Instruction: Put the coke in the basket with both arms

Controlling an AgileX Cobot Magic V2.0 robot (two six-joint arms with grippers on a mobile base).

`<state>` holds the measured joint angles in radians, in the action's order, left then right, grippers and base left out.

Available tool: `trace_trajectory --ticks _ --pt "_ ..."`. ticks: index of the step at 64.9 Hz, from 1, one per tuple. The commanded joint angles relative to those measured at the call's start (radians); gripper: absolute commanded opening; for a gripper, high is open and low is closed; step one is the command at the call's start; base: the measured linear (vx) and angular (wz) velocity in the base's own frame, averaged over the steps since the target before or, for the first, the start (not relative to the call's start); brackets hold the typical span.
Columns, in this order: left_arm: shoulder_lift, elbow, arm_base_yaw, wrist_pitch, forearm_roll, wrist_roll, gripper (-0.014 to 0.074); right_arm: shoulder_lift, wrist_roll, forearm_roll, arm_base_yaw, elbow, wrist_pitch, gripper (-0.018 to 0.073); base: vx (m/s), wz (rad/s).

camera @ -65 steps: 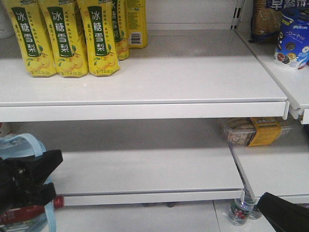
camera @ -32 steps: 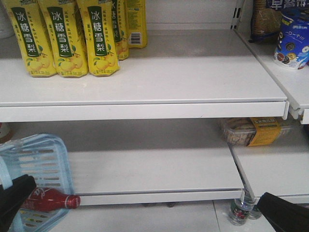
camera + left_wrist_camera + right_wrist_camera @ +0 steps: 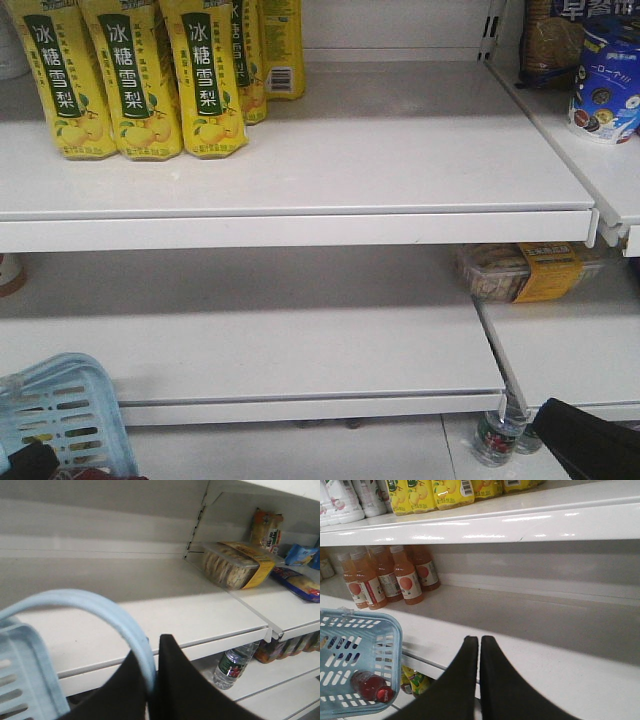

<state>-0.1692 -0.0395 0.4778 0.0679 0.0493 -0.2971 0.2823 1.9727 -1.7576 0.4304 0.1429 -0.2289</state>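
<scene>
Your coke (image 3: 371, 689) already lies on its side inside the basket (image 3: 390, 630), red cap toward the near right corner, seen through the open top in the right wrist view. The placing step looks done, so what remains is carrying the load clear.

Your left claw (image 3: 152, 680) is pinched shut on the basket's pale blue strap handle (image 3: 100, 607), which arches up out of the jaws; the basket hangs from it at the lower left of the front view, in front of the lower shelf (image 3: 300, 350). Your right claw (image 3: 479, 675) is closed with its tips together and holds nothing, hovering over the shelf to the right of the basket and well apart from it.

Next, I judge you should keep the left grip firm and the basket level, since the coke lies loose and could roll toward the near wall. Keep the right arm wide of the shelf lip.

Readable writing: the yellow cartons (image 3: 130, 80) on the upper shelf carry the white characters 冰糖雪梨 on a dark green band. The orange drink bottles (image 3: 405, 577) at the far left of the lower shelf have round fruit labels too small to read. The tub of biscuits (image 3: 235, 565) has a yellow band, and its print is illegible. A water bottle (image 3: 231, 664) stands below, its label unreadable.
</scene>
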Motion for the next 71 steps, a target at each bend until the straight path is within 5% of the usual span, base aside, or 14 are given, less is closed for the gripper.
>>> trace_trajectory --ticks 1,17,33,71 --pt "0.030 0.001 -0.005 -0.087 -0.040 0.027 -0.0006 0.007 -0.004 -0.038 -0.001 0.027 0.023 -0.0005 0.00 0.00" --pt "0.141 0.001 -0.180 -0.049 -0.049 0.026 -0.0006 0.007 -0.004 -0.038 -0.001 0.027 0.023 -0.0005 0.00 0.00" --pt "0.197 0.000 -0.328 -0.026 -0.163 0.025 -0.0006 0.007 -0.004 -0.038 -0.001 0.027 0.023 -0.0005 0.00 0.00" --pt "0.197 0.000 -0.340 -0.011 -0.241 0.026 -0.0006 0.007 -0.004 -0.038 -0.001 0.027 0.023 -0.0005 0.00 0.00"
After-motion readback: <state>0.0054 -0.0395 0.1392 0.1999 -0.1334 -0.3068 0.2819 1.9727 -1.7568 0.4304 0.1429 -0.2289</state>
